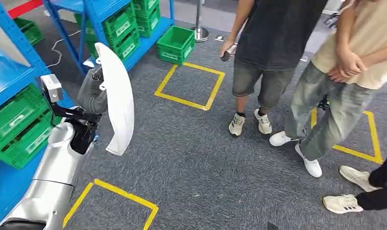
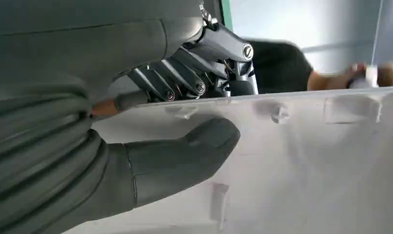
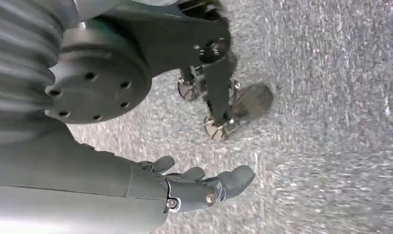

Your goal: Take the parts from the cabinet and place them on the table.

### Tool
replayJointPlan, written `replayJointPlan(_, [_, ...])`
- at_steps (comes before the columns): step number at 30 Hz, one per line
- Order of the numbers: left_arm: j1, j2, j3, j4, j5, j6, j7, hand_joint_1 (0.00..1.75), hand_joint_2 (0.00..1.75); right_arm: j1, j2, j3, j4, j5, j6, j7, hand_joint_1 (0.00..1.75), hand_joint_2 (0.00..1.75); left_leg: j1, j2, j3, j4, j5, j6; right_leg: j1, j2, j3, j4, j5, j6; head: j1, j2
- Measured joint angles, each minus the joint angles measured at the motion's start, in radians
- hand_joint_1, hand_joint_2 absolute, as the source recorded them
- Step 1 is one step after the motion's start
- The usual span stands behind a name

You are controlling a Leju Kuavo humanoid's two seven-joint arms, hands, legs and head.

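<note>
A long curved white plastic part hangs upright in front of me at the left, over the grey carpet. My left hand grips its left edge. Close up, the thumb presses on the white inner face of the part and the dark fingers wrap over its rim. My right hand hangs low over the carpet with its fingers slightly curled and nothing in it.
Blue shelving with green crates stands at the left and back. A green crate sits on the floor. Two people stand at the right, with another's shoes near. Yellow tape squares mark the carpet.
</note>
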Motion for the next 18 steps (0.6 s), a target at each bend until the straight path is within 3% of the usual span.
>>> replayJointPlan(1, [0.003, 0.006, 0.0, 0.002, -0.018, -0.002, -0.01, 1.75, 1.75, -0.001, 0.003, 0.0, 0.0, 0.001, -0.006, 0.007, 0.0, 1.75, -0.001, 0.016, 0.0, 0.0, -0.001, 0.001, 0.0, -0.003, -0.034, 0.069, -0.023, 0.0, 0.0, 0.0])
replayJointPlan(2, [0.005, 0.01, 0.0, 0.006, -0.041, -0.003, -0.016, 1.75, 1.75, 0.001, 0.006, 0.0, 0.0, 0.002, -0.013, 0.01, 0.0, 1.75, -0.002, 0.031, 0.0, 0.0, -0.002, 0.002, 0.0, -0.004, -0.05, 0.1, -0.024, 0.0, 0.0, 0.0])
replayJointPlan(3, [0.007, 0.015, 0.0, 0.013, -0.056, -0.006, -0.02, 1.75, 1.75, 0.003, 0.009, 0.0, 0.0, 0.001, -0.017, 0.009, 0.0, 1.75, -0.003, 0.044, 0.001, 0.0, -0.003, 0.002, 0.0, -0.004, -0.039, 0.077, -0.003, -0.002, 0.0, 0.0])
replayJointPlan(5, [0.01, 0.024, -0.001, 0.026, -0.063, -0.023, -0.04, 1.75, 1.75, 0.004, 0.011, 0.0, 0.0, 0.003, -0.017, 0.003, 0.0, 1.75, -0.005, 0.068, 0.003, 0.0, -0.006, 0.001, 0.003, -0.015, 0.048, -0.085, 0.075, -0.011, 0.0, 0.0])
replayJointPlan(6, [0.01, 0.031, -0.001, 0.031, -0.065, -0.026, -0.053, 1.75, 1.75, 0.003, 0.012, 0.0, 0.0, 0.006, -0.016, 0.002, 0.0, 1.75, -0.006, 0.08, 0.007, 0.0, -0.008, -0.003, 0.01, -0.05, 0.108, -0.19, 0.11, -0.021, 0.0, 0.0])
replayJointPlan(7, [0.013, 0.037, 0.0, 0.034, -0.065, -0.026, -0.061, 1.75, 1.75, 0.0, 0.012, 0.0, 0.0, 0.008, -0.014, 0.002, 0.0, 1.75, -0.012, 0.09, 0.007, 0.0, -0.011, -0.008, 0.02, -0.073, 0.122, -0.215, 0.1, -0.028, -0.001, 0.0])
replayJointPlan(11, [0.046, 0.053, 0.002, 0.018, -0.068, -0.019, -0.053, 1.75, 1.75, 0.004, 0.012, 0.0, 0.0, 0.024, -0.003, -0.009, 0.0, 1.75, -0.012, 0.123, 0.022, -0.014, -0.013, -0.029, 0.023, -0.031, 0.116, -0.229, 0.11, -0.047, -0.001, 0.0])
replayJointPlan(12, [0.056, 0.061, 0.004, 0.007, -0.067, -0.019, -0.046, 1.75, 1.75, 0.006, 0.012, 0.0, 0.0, 0.024, -0.003, -0.009, 0.0, 1.75, -0.006, 0.093, 0.019, -0.007, -0.022, -0.036, 0.01, -0.025, 0.128, -0.243, 0.118, -0.055, -0.002, 0.0])
replayJointPlan(13, [0.063, 0.064, 0.009, 0.001, -0.065, -0.019, -0.044, 1.75, 1.75, 0.005, 0.013, 0.0, 0.0, 0.025, -0.003, -0.008, 0.0, 1.75, -0.005, 0.04, 0.006, 0.024, -0.044, -0.037, 0.009, -0.016, 0.131, -0.247, 0.12, -0.061, -0.004, 0.0])
replayJointPlan(14, [0.072, 0.069, 0.012, -0.002, -0.065, -0.021, -0.043, 1.75, 1.75, 0.001, 0.013, 0.0, 0.0, 0.024, -0.004, -0.008, 0.0, 1.75, -0.006, 0.013, -0.025, 0.093, -0.082, -0.039, 0.008, -0.007, 0.131, -0.247, 0.12, -0.064, -0.004, 0.0])
replayJointPlan(16, [0.102, 0.08, 0.022, 0.0, -0.066, -0.017, -0.034, 1.75, 1.75, -0.001, 0.017, 0.0, 0.0, 0.03, -0.002, 0.003, 0.0, 1.75, -0.005, 0.001, -0.107, 0.255, -0.148, -0.043, 0.008, 0.02, 0.131, -0.246, 0.119, -0.066, -0.008, 0.0])
replayJointPlan(17, [0.112, 0.08, 0.027, 0.008, -0.061, -0.017, -0.029, 1.75, 1.75, 0.0, 0.017, 0.0, 0.0, 0.037, -0.003, 0.01, 0.0, 1.75, -0.005, 0.001, -0.135, 0.304, -0.157, -0.044, 0.008, 0.035, 0.13, -0.244, 0.119, -0.066, -0.01, 0.0])
replayJointPlan(18, [0.115, 0.079, 0.028, 0.019, -0.054, -0.019, -0.026, 1.75, 1.75, 0.002, 0.017, 0.001, 0.0, 0.045, -0.005, 0.014, 0.0, 1.75, -0.005, 0.001, -0.14, 0.302, -0.139, -0.044, 0.007, 0.047, 0.13, -0.242, 0.119, -0.066, -0.011, 0.0])
